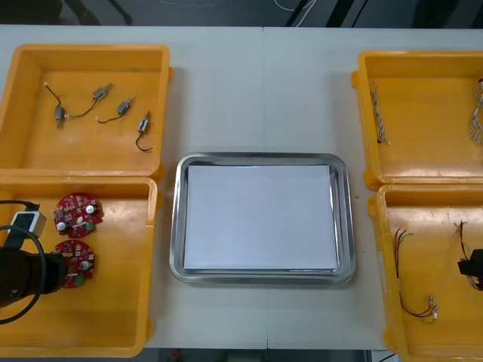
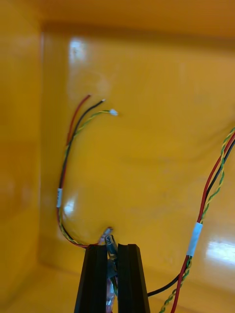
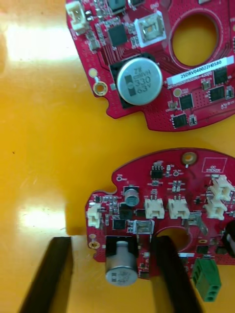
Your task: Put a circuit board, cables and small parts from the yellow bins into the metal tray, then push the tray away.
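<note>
Two round red circuit boards lie in the near-left yellow bin (image 1: 121,317), one (image 1: 77,213) beyond the other (image 1: 78,260). My left gripper (image 1: 66,271) (image 3: 112,240) is open, its fingers (image 3: 58,274) standing on either side of the nearer board's (image 3: 161,205) edge and its silver capacitor. In the near-right bin (image 1: 438,204), my right gripper (image 1: 469,266) (image 2: 112,247) is shut on the end of a red and yellow cable (image 2: 66,161). A second such cable (image 2: 210,195) lies beside it. The metal tray (image 1: 178,226) sits in the middle, white inside.
The far-left bin (image 1: 30,143) holds small metal parts (image 1: 102,92) with black leads. Twisted blue and white cables (image 1: 379,113) lie in the far-right bin (image 1: 423,60). Bare table runs beyond the tray toward the far edge.
</note>
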Motion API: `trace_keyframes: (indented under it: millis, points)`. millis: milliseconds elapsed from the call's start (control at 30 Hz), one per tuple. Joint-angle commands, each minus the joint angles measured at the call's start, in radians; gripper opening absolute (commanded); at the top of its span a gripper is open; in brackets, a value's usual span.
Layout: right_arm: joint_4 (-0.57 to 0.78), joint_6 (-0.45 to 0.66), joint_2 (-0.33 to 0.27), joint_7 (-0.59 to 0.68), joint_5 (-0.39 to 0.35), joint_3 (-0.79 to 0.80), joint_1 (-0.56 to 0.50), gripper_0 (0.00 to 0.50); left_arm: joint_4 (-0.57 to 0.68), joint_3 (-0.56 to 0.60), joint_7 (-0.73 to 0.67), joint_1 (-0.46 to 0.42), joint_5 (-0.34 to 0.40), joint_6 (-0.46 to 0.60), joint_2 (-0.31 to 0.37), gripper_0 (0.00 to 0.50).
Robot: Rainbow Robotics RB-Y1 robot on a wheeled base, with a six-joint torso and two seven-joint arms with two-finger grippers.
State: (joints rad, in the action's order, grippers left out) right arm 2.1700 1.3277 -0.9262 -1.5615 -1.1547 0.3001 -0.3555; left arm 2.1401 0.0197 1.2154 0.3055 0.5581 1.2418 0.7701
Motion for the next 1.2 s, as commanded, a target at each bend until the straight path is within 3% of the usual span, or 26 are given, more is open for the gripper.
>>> trace_keyframes:
  millis: [33,233,600,867,1200]
  points:
    - [0.088,0.025,0.066,0.032,0.075,0.037,-0.045,0.000,0.004,0.040,-0.027,0.015,0.009,-0.008,0.028,0.500]
    - [0.169,0.093,0.130,0.040,0.174,0.037,-0.053,0.000,0.015,0.046,-0.022,0.014,0.011,0.005,0.028,0.500]
    - [0.203,0.100,0.175,0.029,0.211,0.034,-0.069,0.000,0.127,0.117,-0.031,0.012,0.045,0.160,0.006,0.500]
    - [0.246,0.116,0.208,0.021,0.251,0.025,-0.079,0.000,0.185,0.121,-0.048,0.010,0.049,0.176,-0.032,0.500]
    - [0.248,0.117,0.210,0.004,0.291,0.020,-0.079,0.000,0.256,0.105,-0.063,0.010,0.046,0.257,-0.087,0.500]
